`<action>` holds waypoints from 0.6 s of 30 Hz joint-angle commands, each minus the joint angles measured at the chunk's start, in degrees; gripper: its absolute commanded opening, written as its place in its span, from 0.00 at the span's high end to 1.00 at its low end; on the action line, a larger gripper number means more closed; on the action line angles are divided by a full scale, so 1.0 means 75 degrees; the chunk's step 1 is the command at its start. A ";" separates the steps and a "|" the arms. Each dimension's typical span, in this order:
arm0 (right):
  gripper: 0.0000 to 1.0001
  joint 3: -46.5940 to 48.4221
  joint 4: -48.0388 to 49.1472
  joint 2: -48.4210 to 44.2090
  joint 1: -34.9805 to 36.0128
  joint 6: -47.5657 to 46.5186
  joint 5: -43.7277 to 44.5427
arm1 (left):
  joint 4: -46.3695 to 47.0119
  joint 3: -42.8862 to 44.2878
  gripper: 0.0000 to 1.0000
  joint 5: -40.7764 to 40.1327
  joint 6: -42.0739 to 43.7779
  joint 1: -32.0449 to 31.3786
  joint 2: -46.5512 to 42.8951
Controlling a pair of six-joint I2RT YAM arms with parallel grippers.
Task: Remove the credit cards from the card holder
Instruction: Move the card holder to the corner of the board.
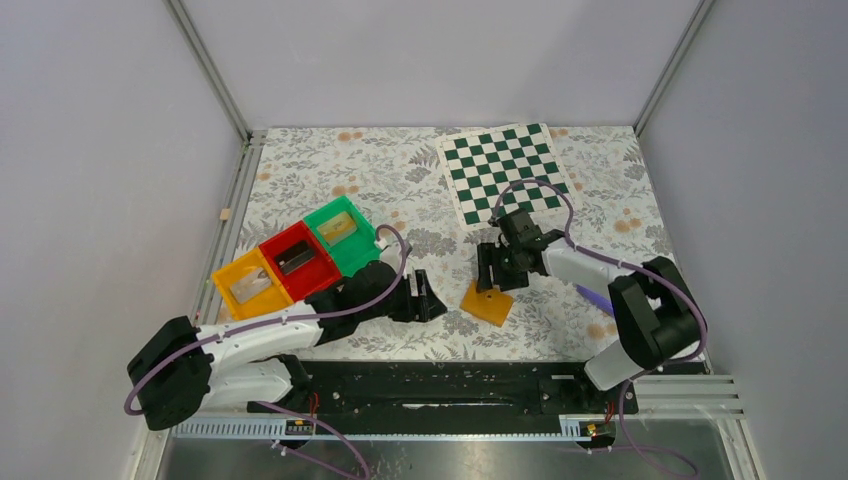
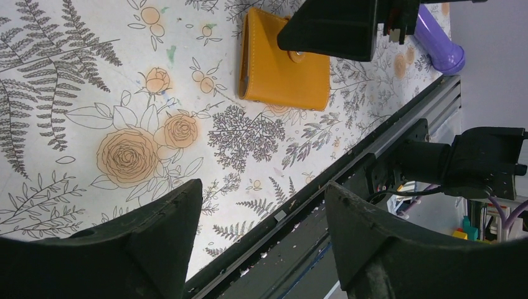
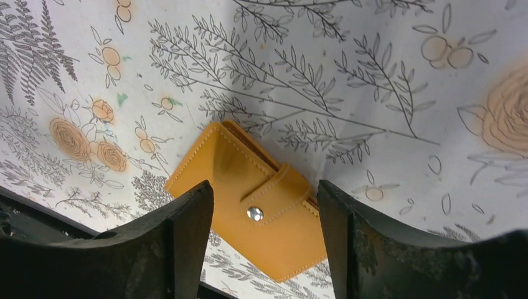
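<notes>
Floral-printed cloth (image 1: 400, 170) covered the table, walled in by plain grey panels. Nearest, a black rail (image 1: 440, 385) ran along the near edge with both arm bases on it. From the near left, the left arm reached in low over the cloth. The left gripper (image 1: 425, 300) sat just left of the card holder (image 1: 487, 302), apart from it. Its fingers stood well apart with nothing between them; its own camera showed only cloth and rail in the gap.

The card holder lay flat on the cloth close to the near edge, about midway across. It was folded shut, its tab fastened by a metal snap (image 3: 254, 213). Just above and slightly beyond it hung the right gripper (image 1: 495, 275), pointing down. Its jaws were spread wide to either side of the holder's snap end and gripped nothing. Whether a fingertip touched its surface could not be told.

To the right of the holder, near the right arm, a purple cylinder (image 1: 595, 298) lay on the cloth. Farther back on the left stood a slanted row of an orange bin (image 1: 248, 285), a red bin (image 1: 298, 260) and a green bin (image 1: 342, 232). Each had a small flat item inside, too small to identify. At the far right lay a green-and-white chessboard (image 1: 503, 172), well apart from the holder.
</notes>
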 commanded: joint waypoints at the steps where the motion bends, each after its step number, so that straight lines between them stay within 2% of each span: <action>1: 0.31 0.0265 0.0163 0.0395 -0.0031 -0.0146 -0.0471 | 0.0718 -0.0266 0.30 -0.0191 -0.0214 -0.0039 -0.0056; 6: 0.42 -0.0598 0.0665 -0.0032 0.0062 0.0292 -0.1407 | 0.0846 -0.0725 0.32 -0.0418 -0.0483 -0.0037 -0.0409; 12: 0.48 -0.1663 0.1730 -0.0799 0.0720 0.1468 -0.1987 | 0.0887 -0.0810 0.35 -0.0418 -0.0641 -0.0042 -0.0502; 15: 0.49 -0.1738 0.1559 -0.0977 0.0957 0.1565 -0.1819 | 0.1044 -0.0873 0.36 -0.0395 -0.0761 -0.0038 -0.0432; 18: 0.45 -0.1519 0.0671 -0.1431 0.0977 0.1338 -0.0995 | 0.1152 -0.0956 0.38 -0.0313 -0.0821 -0.0040 -0.0429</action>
